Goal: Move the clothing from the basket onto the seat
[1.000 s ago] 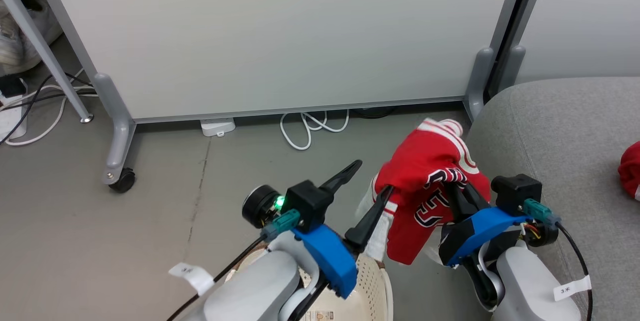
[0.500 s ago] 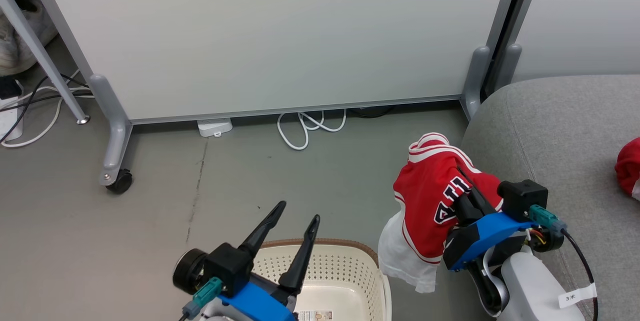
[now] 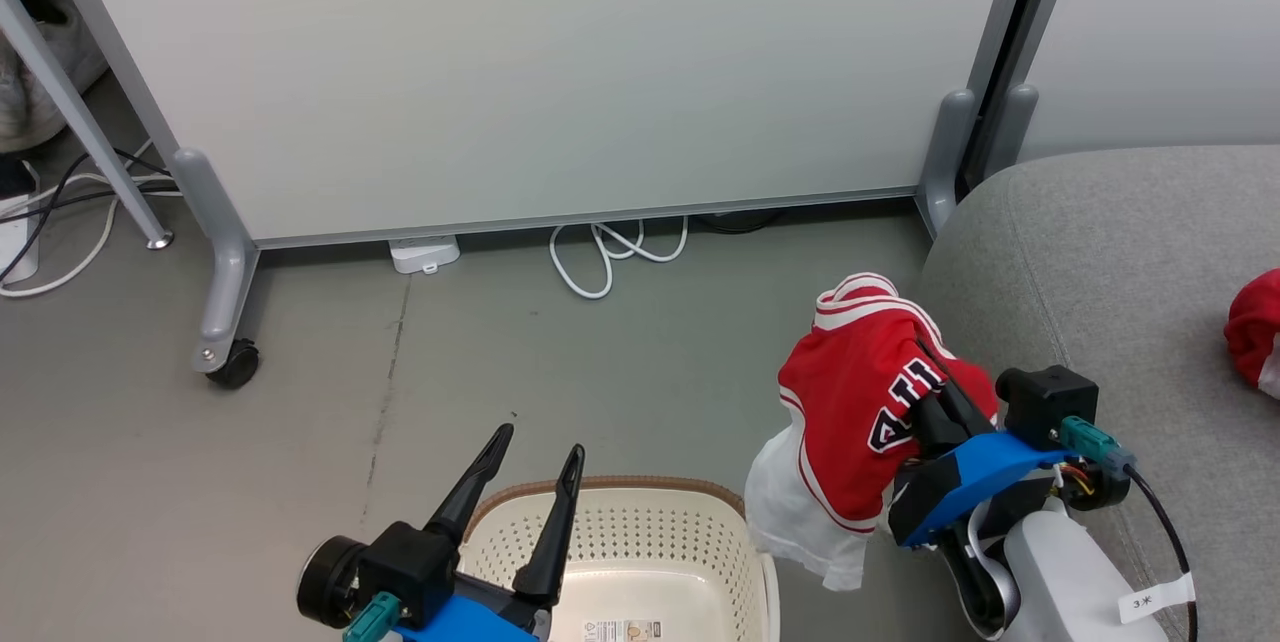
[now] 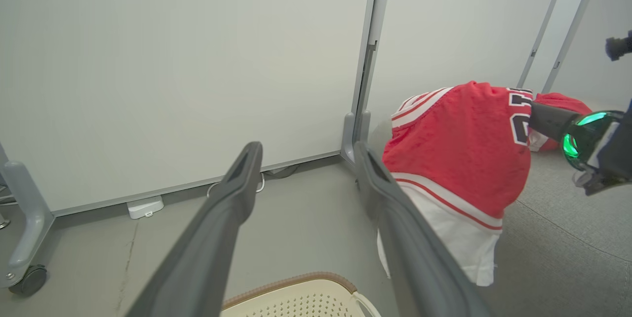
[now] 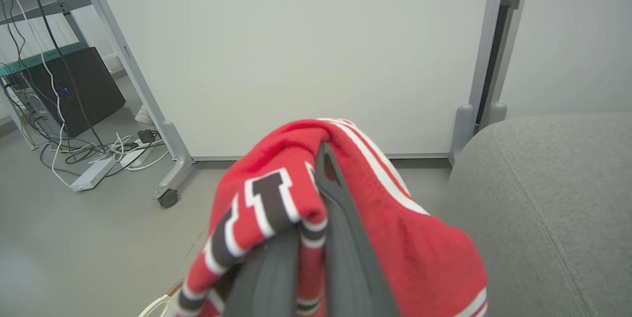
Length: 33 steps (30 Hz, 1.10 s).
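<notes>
- The right gripper point(image 3: 930, 372) is clamped on a red jersey point(image 3: 860, 402). In the head view its fingertips are buried in the folds. In the right wrist view its two dark fingers point(image 5: 340, 238) lie pressed together, with cloth pinched between them and draped over them.
- The jersey's black, white-edged lettering is crumpled and cannot be read. A white lower layer hangs free below the red.
- The jersey hangs above the floor between the basket point(image 3: 640, 487) and the seat point(image 3: 1120, 262), just beside the seat's rounded edge. Whether it touches the seat cannot be told.
- The basket is cut off by the bottom edge of the head view, and the left gripper point(image 3: 538, 444) covers part of its inside. A printed label point(image 3: 625, 630) shows on its floor.
- A second red garment point(image 3: 1255, 322) lies on the seat, cut by the right edge of the head view. In the left wrist view the held jersey hides most of it.
- The left gripper's jaws are spread with nothing between them. It hangs over the basket's left part, and its fingers point up and away toward the white partition point(image 3: 560, 72).
- The pale right forearm point(image 3: 1060, 572) rises from the lower right corner. Its wrist is tilted so the fingers point up and leftward.
- At the partition's foot are a castor point(image 3: 238, 362) and a looped white cable point(image 3: 610, 257).
</notes>
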Motion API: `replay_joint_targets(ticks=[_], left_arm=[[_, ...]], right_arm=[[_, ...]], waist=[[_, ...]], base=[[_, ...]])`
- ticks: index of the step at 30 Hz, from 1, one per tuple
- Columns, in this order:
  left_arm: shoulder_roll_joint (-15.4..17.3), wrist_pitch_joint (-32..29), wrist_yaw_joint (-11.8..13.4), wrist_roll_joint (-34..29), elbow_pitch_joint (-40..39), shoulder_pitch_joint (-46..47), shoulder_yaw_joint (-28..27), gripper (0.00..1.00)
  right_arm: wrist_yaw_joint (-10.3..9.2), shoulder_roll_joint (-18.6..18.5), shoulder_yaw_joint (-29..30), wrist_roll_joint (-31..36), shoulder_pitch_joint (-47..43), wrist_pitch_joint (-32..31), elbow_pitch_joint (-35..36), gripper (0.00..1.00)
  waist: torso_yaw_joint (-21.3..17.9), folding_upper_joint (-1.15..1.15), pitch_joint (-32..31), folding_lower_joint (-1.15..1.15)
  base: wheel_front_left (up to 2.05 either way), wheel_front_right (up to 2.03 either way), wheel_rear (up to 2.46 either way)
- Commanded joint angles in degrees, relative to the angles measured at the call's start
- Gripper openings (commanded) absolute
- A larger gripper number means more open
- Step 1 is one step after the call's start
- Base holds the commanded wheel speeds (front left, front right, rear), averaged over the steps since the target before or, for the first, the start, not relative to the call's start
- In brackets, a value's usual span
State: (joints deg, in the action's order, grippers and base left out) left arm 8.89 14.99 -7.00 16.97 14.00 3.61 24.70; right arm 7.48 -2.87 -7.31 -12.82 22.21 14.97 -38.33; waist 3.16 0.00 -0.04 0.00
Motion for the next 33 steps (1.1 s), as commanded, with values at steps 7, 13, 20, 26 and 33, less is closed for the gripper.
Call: replay_joint_targets(ticks=[7, 13, 20, 26, 33], left_arm=[[-0.8, 0.3, -0.4, -1.4, 0.0, -0.6, -0.9, 1.00], [-0.4, 0.3, -0.5, -1.0, -0.5, 0.6, 0.1, 1.00], [0.0, 0.3, -0.5, -0.8, -0.8, 1.9, 0.7, 1.00], [0.3, 0.3, -0.5, -0.6, -0.4, 2.8, 0.8, 1.00], [0.5, 0.3, -0.5, -0.6, -0.4, 3.4, 0.7, 1.00]], right_arm=[[0.03, 0.0, -0.4, -0.3, 0.4, 0.3, 0.4, 0.00], [0.03, 0.0, -0.6, -0.4, 1.1, 0.3, 0.7, 0.00], [0.03, 0.0, -1.0, -0.9, 1.6, 0.3, 1.4, 0.00], [0.03, 0.0, -0.8, -1.0, 1.9, 0.3, 1.6, 0.00], [0.03, 0.0, -0.7, -1.5, 2.0, 0.3, 2.1, 0.00]], waist=[[-1.7, 0.00, 0.5, 0.00], [-5.5, 0.00, 1.4, 0.00], [-12.2, 0.00, 2.6, 0.00], [-18.3, 0.00, 3.7, 0.00], [-24.5, 0.00, 4.8, 0.00]], base=[[0.00, 0.00, 0.00], [0.00, 0.00, 0.00], [0.00, 0.00, 0.00], [0.00, 0.00, 0.00], [0.00, 0.00, 0.00]])
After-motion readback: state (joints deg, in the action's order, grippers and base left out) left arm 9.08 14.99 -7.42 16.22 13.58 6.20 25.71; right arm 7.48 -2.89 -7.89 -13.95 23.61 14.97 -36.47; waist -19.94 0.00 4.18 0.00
